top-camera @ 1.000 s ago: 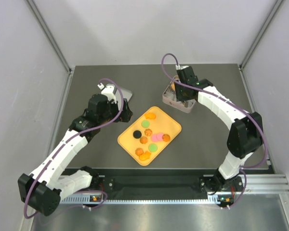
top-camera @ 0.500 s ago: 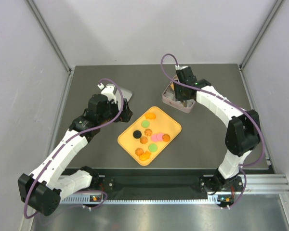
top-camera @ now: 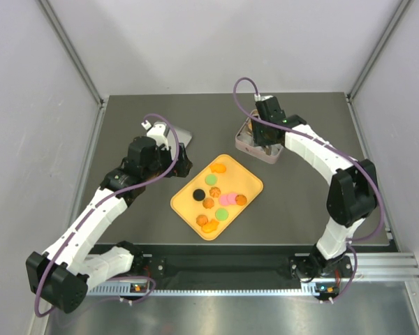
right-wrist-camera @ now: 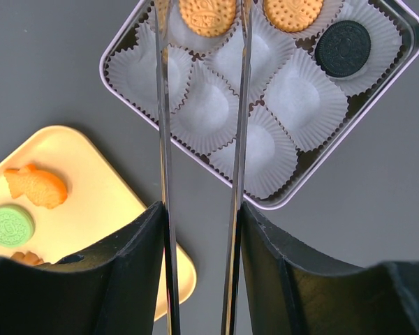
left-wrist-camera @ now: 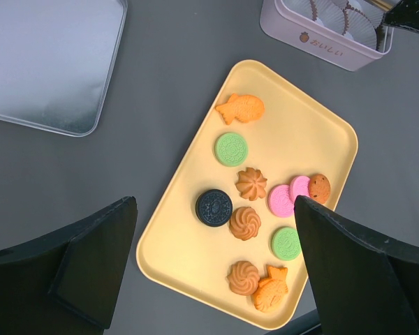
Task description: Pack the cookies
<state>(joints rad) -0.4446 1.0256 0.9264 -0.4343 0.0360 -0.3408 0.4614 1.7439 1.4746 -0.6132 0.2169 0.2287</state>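
Several cookies [left-wrist-camera: 251,183], orange, green, pink and one black, lie on the yellow tray [left-wrist-camera: 188,258]. My left gripper [left-wrist-camera: 214,202] hangs open high above that tray, nothing between its fingers. My right gripper [right-wrist-camera: 204,10] has long thin metal blades and reaches over the pink tin [right-wrist-camera: 269,206] of white paper cups. An orange cookie [right-wrist-camera: 207,14] lies in a far cup between the blade tips, with a thin gap on each side. Another orange cookie [right-wrist-camera: 292,12] and a black one [right-wrist-camera: 343,43] sit in neighbouring cups. In the top view the right gripper [top-camera: 260,136] stands over the tin [top-camera: 271,157].
A silver tin lid [left-wrist-camera: 49,63] lies flat at the back left, beside the left gripper [top-camera: 181,162]. The tray [top-camera: 185,206] sits mid-table, the pink tin just behind its far right corner. Grey walls close in the dark table on three sides.
The right gripper's blades have spread a little around the orange cookie in the tin, and the right elbow has shifted slightly left. The left arm has not moved.
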